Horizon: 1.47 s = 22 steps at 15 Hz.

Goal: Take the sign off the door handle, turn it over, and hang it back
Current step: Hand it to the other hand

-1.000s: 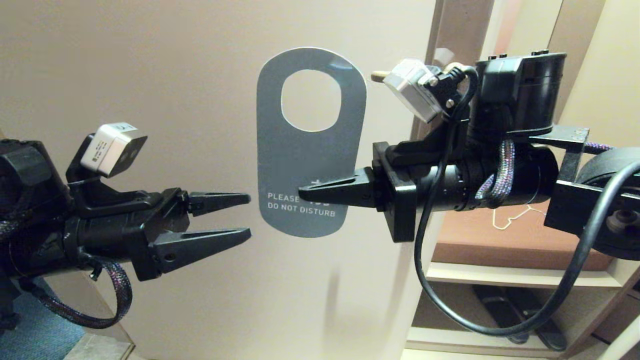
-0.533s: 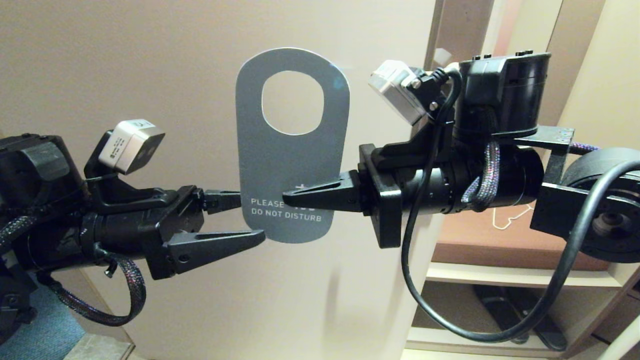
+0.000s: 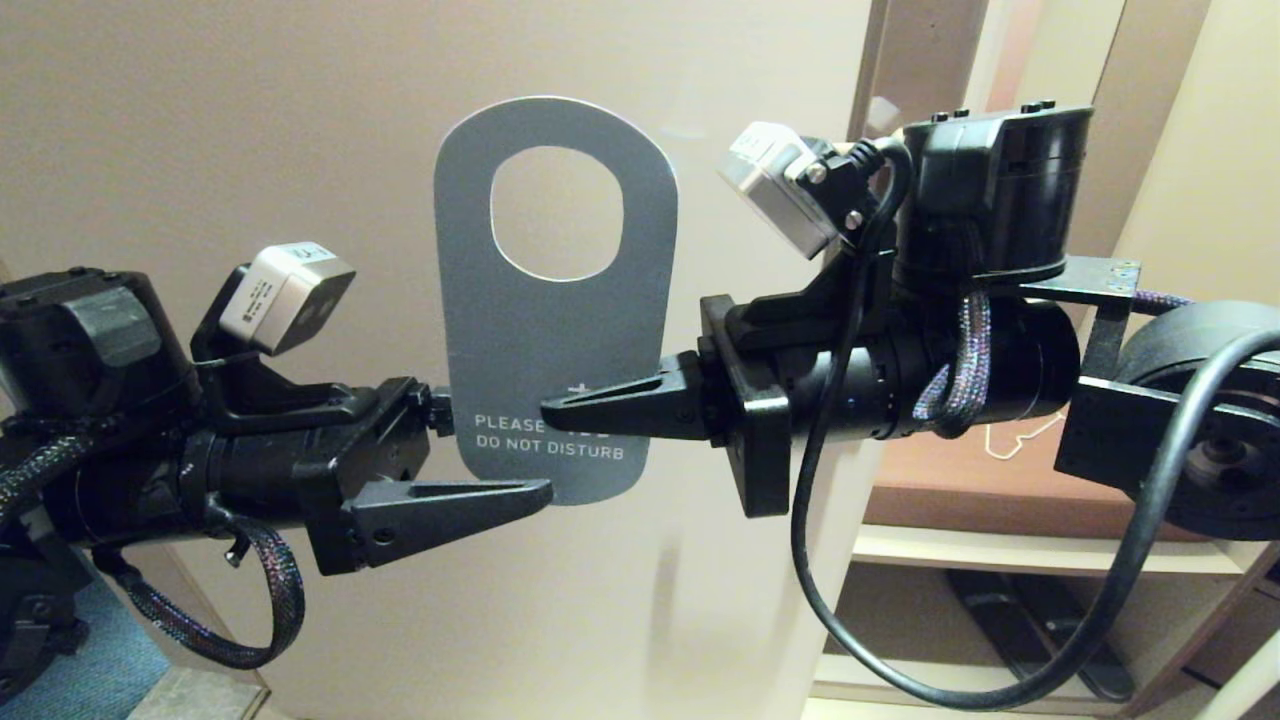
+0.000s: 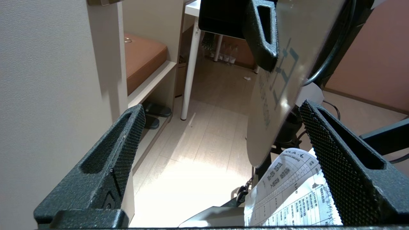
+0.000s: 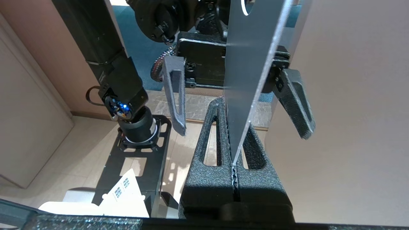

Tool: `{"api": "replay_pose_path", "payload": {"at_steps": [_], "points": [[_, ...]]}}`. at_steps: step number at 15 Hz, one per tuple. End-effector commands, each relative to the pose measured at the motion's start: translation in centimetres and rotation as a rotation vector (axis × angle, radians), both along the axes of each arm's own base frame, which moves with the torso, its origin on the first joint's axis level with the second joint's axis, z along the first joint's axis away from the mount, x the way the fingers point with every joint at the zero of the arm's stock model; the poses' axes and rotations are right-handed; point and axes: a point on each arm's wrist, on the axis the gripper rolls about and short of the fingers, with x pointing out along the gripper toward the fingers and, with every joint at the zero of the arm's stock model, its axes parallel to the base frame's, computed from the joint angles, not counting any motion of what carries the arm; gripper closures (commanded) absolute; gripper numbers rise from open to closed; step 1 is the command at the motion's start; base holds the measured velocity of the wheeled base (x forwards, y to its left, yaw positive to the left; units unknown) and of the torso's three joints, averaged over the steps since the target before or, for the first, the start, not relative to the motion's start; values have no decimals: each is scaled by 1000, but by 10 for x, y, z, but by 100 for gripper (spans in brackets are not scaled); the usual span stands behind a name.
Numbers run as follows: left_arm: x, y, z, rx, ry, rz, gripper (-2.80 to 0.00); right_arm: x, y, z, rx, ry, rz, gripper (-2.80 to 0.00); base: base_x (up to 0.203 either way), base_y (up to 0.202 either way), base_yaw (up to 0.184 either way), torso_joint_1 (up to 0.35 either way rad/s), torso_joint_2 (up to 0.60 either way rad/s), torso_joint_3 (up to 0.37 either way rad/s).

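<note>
Now the sign (image 3: 555,330) sits centre frame in the head view, upright, blue-grey face toward my camera, "PLEASE DO NOT DISTURB" readable low on the card; it is off the door handle, which I cannot find in any current view; only the pale door (image 3: 250,130) shows behind it.

Change over the last second: the right gripper (image 3: 575,408) has carried the card leftward a little, from about the centre of the frame to just left of centre; its jaws are closed flat on the card's lower right edge, and the right wrist view confirms the thin edge pinched between them (image 5: 235,150).

Meanwhile the left gripper (image 3: 500,450) has come in from the left edge of the frame; a second ago its tips stood clear of the card, now the jaws straddle the lower left corner, wide open, one finger in front low in frame, the other hidden behind the card; the left wrist view shows the card's white back face (image 4: 274,105) between the two fingers (image 4: 118,150), touching neither.

Reading: this is a hand-over in progress, my means of turning the card; the left must close on the corner before the right lets go.

Risk: the card is thin and stiff, held only at one edge; closing off-centre may twist it.
</note>
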Motion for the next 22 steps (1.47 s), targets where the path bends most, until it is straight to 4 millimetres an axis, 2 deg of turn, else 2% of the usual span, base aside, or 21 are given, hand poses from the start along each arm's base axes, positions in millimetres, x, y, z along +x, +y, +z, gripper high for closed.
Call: {"api": "replay_pose_path", "payload": {"at_steps": [1, 22], "points": [[-1, -1, 0, -2, -3, -11, -280, 0, 2, -2, -1, 1, 10, 0, 0, 0, 0, 0, 0, 0], [-2, -4, 2, -5, 0, -19, -280, -4, 19, -3, 0, -1, 51, 0, 0, 0, 0, 0, 0, 0]]}}
